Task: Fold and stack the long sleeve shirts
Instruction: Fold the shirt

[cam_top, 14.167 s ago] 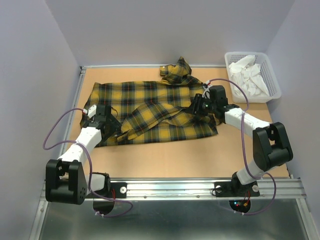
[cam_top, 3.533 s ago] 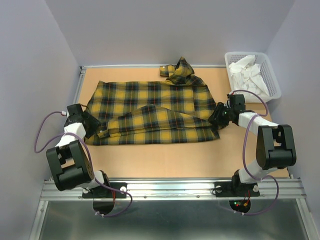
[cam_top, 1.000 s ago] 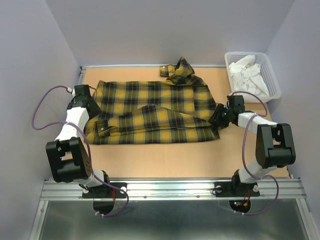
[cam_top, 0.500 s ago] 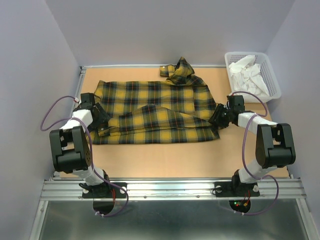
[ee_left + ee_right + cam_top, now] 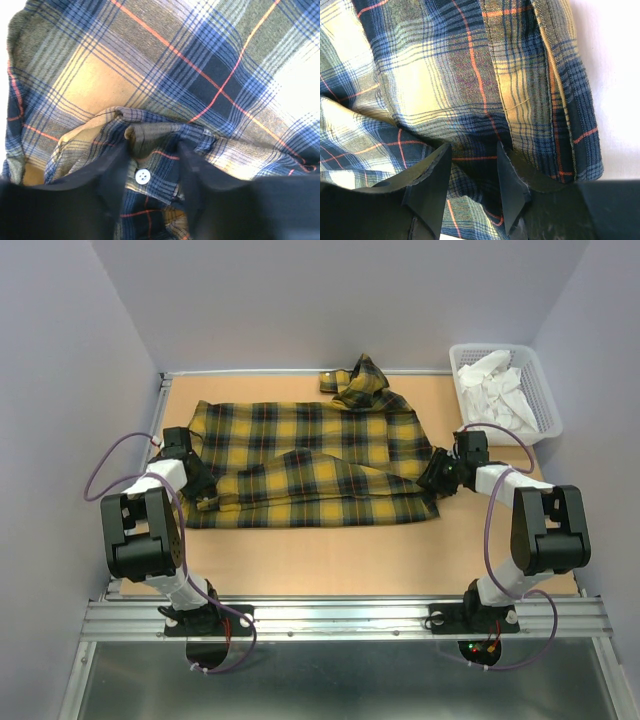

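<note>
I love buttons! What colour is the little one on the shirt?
White. The button on the plaid shirt shows best in the left wrist view.

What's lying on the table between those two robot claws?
The yellow and black plaid shirt, spread across the table from the left gripper to the right gripper; nothing else lies between them. The top view shows it.

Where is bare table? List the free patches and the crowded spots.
Free: the table strip between the shirt and the front rail. Crowded: the shirt covers the far half, the basket sits far right, and the left gripper and right gripper are at the shirt ends.
</note>
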Available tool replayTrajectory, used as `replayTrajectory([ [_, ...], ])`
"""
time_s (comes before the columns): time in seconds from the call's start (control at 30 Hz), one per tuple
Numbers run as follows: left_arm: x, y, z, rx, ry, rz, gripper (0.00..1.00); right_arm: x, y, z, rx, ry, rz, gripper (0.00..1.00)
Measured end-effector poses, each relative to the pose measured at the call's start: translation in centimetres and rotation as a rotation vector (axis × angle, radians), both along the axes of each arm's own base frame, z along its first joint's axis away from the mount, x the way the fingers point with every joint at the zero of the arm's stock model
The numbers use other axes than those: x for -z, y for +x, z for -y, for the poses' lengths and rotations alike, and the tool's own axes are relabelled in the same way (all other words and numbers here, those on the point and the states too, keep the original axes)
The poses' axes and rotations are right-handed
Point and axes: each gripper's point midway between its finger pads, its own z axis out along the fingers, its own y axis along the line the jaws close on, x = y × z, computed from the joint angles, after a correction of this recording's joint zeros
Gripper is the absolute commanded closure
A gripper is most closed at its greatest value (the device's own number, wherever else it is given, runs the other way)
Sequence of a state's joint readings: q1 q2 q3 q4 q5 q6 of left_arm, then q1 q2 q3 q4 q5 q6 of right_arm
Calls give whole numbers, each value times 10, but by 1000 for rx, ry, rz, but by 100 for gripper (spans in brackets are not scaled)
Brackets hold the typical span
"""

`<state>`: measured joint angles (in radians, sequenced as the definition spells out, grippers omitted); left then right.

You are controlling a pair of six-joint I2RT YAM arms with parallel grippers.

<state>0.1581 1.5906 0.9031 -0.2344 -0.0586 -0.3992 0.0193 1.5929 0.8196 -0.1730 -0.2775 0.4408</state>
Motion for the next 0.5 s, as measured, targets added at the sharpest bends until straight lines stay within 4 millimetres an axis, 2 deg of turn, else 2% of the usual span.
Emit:
replayTrajectory([
  [0.03,0,0,1,3,-2,-1,62,0,0,0,0,0,-1,53],
  [0.3,0,0,3,8,-3,-3,92,0,0,0,0,0,-1,53],
  [0.33,0,-1,4,9,-2,-5,99,0,0,0,0,0,-1,53],
  [0.5,-1,-3,6,15,11,-13,100,1,0,0,0,0,-1,53],
])
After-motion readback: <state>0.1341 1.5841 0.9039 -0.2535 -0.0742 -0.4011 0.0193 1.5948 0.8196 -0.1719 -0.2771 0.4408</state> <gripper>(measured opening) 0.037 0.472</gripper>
